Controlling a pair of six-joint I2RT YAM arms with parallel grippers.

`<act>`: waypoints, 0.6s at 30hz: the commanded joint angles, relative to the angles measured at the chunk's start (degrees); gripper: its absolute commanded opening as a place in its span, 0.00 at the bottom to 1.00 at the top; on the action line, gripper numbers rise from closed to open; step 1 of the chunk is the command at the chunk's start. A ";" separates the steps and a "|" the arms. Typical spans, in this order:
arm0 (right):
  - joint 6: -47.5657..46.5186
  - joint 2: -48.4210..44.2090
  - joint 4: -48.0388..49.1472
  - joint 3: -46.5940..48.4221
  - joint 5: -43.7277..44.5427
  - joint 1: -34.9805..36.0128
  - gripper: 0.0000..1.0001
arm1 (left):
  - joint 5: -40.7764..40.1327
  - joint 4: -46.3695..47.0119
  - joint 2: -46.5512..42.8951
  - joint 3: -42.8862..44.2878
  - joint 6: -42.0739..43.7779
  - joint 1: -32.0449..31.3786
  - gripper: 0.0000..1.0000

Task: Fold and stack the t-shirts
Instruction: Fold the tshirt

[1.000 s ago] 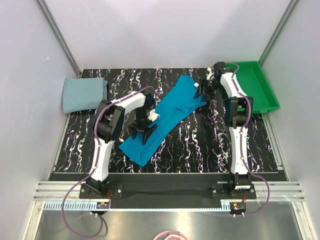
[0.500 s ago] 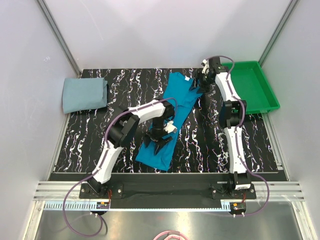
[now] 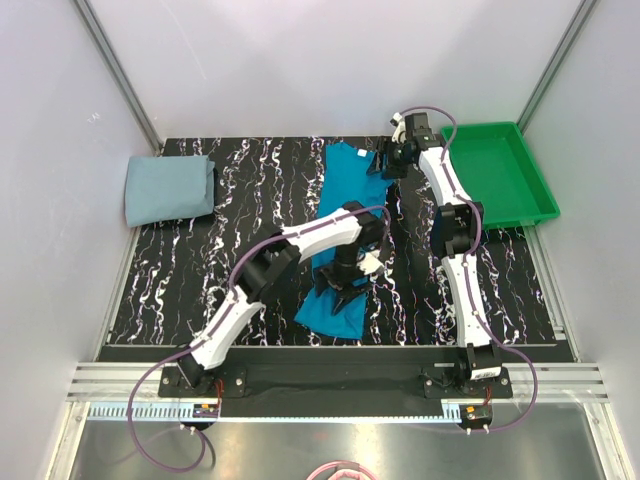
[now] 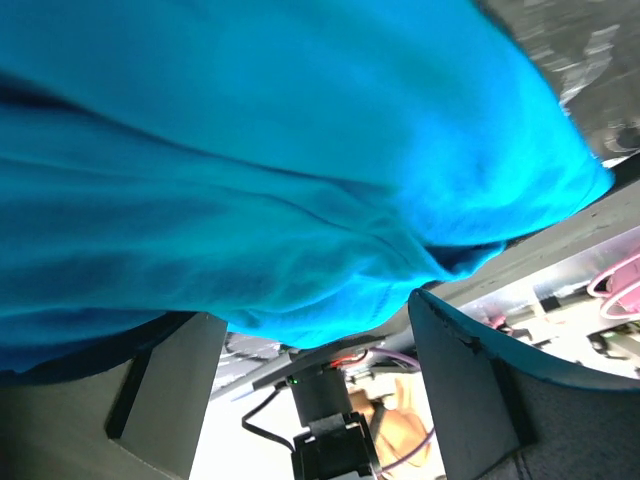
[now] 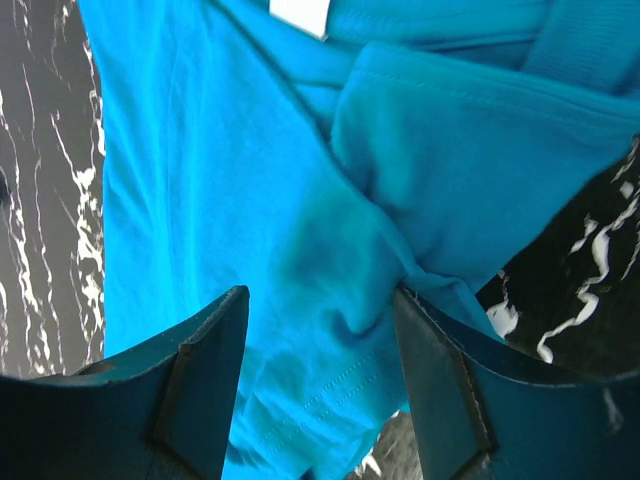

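Teal-blue t-shirt (image 3: pixel 352 180) stretched lengthwise on black marbled table (image 3: pixel 250 190). Near end bunched between wide-spread left gripper (image 4: pixel 310 310), grip unclear. Collar end beneath right gripper (image 5: pixel 320 295), likewise wide apart, clasping nothing. Grey-blue t-shirt (image 3: pixel 168 188) folded, far left.

1. Black worktop (image 3: pixel 250 190), veined white, filling the floor of the enclosure.
2. Green tray (image 3: pixel 505 175), set at the far right corner of the worktop, near the right wall.
3. White walls (image 3: pixel 300 60) on three sides.
4. Metal rails (image 3: pixel 120 380) along the near edge.
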 commanded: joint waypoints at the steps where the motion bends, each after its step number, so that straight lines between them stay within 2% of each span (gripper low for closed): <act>1: 0.73 0.23 4.83 2.93 1.61 0.43 0.67 | 0.19 7.77 2.15 2.79 1.16 -1.70 0.80; 4: -0.24 -0.47 4.13 3.11 2.31 0.17 0.68 | -3.76 8.04 1.36 3.67 1.34 -1.70 0.81; 9: -1.82 -7.05 3.42 1.80 4.16 -1.50 0.69 | -11.67 9.27 -4.08 2.01 1.86 -0.57 0.84; 12: -2.26 -15.83 9.81 -6.53 3.81 -2.82 0.70 | -13.52 9.45 -9.00 0.77 2.39 -0.30 0.85; 13: -2.26 -17.86 10.01 -9.95 3.20 -2.91 0.70 | -14.05 9.27 -9.88 0.33 2.48 -0.30 0.85; 18: 2.30 -25.25 7.47 -13.84 -3.55 -2.82 0.70 | -17.92 9.53 -16.64 -3.61 3.01 -0.30 0.86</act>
